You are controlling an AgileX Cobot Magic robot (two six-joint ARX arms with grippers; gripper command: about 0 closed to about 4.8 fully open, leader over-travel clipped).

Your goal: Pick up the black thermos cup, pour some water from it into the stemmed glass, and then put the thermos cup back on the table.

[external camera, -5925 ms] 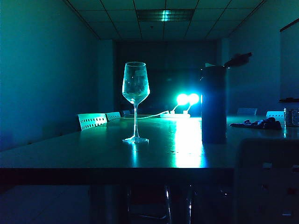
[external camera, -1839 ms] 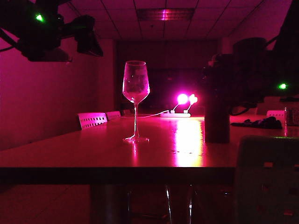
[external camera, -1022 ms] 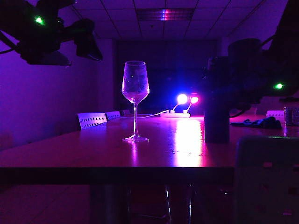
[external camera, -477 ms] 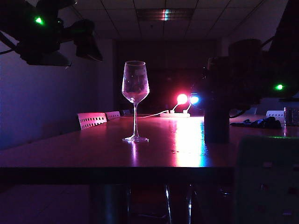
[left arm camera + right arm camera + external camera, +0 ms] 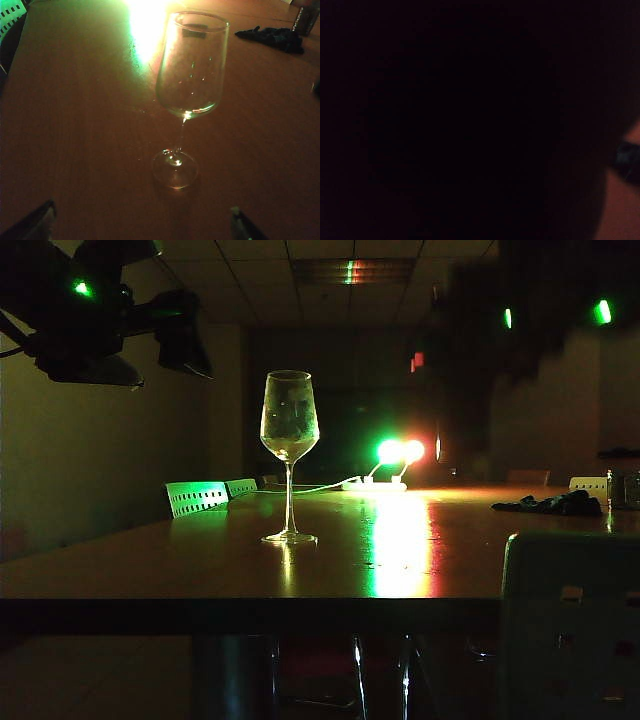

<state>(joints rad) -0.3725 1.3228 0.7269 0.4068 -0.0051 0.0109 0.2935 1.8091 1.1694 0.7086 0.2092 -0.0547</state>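
The stemmed glass stands upright on the table, left of middle. From the left wrist view I look down on the stemmed glass, with the wooden table under it. My left gripper hovers high to the glass's left. It is open, and the left gripper holds nothing between its wide-set tips. The black thermos cup is off the table, a blurred dark shape at the upper right. My right gripper is merged with it in the dark. The thermos cup blacks out the right wrist view.
A dark cloth and a small clear tumbler lie at the table's far right. Two bright lamps glare from the far end. A chair back rises at the near right, and chairs line the left side.
The thermos cup has left its spot on the table and risen with the right arm. The left arm has risen and its gripper has opened; the glass has kept still. The room light has turned yellow.
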